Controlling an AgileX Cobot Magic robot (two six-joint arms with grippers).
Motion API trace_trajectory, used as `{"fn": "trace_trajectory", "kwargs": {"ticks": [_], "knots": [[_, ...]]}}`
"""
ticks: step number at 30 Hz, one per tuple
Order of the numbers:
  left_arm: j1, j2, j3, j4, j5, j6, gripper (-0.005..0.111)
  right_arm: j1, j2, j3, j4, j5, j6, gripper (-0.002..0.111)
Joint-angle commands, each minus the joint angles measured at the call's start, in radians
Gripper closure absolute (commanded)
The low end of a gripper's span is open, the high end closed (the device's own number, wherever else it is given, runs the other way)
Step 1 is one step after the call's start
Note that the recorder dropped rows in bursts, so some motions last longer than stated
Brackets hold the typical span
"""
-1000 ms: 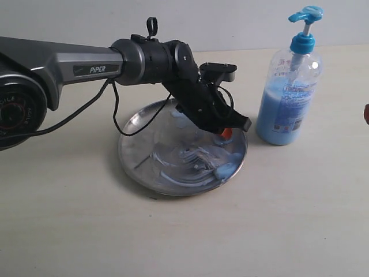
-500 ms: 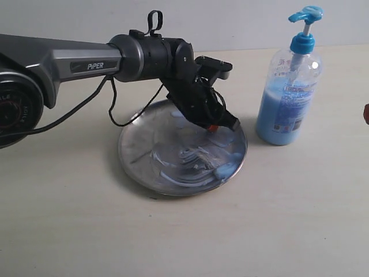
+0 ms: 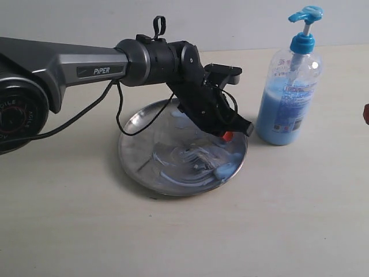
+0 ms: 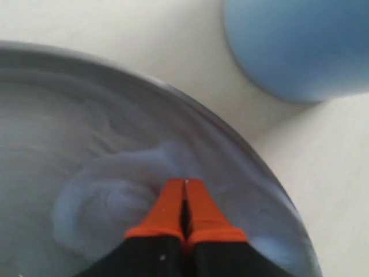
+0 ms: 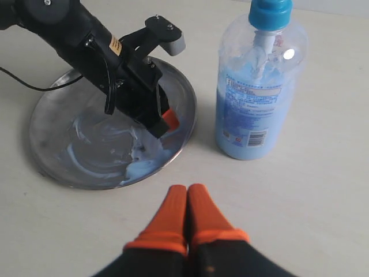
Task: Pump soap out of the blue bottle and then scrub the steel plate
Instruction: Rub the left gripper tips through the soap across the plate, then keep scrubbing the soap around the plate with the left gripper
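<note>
— What kind of place are you working in?

— It looks like a robotics lab bench rather than a home. My grey and black jointed arm (image 3: 69, 63), marked "PIPER", reaches over a smooth, cream-coloured tabletop (image 3: 288, 231), and a loose black cable (image 3: 117, 112) loops beneath it.

— What is behind the bench?

— A plain, pale wall (image 3: 230, 23).

— Any household things?

— Two, set out like props: a round, shiny steel plate (image 3: 135, 164) streaked with bluish-white smears, and a clear plastic pump bottle of light blue liquid (image 3: 285, 109) standing just beside it on the same tabletop.
</note>
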Motion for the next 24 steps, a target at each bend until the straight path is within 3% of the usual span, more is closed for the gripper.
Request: {"fn": "trace_trajectory", "kwargs": {"ticks": [1,8,14,24], "knots": [[-0.003,0.008,0.006,0.092,0.093,0.02,0.107,-0.001,-0.004,0.002,0.005,-0.01,-0.006,0.108],[-0.003,0.008,0.006,0.231,0.024,-0.059,0.107,-0.001,-0.004,0.002,0.008,-0.008,-0.006,0.108],[-0.003,0.008,0.006,0.246,-0.089,-0.157,0.107,-0.001,-0.004,0.002,0.008,-0.006,-0.008,0.108],[-0.003,0.008,0.006,-0.03,-0.05,-0.034,0.107,-0.001,-0.004,0.002,0.008,-0.006,-0.008,0.108]]}}
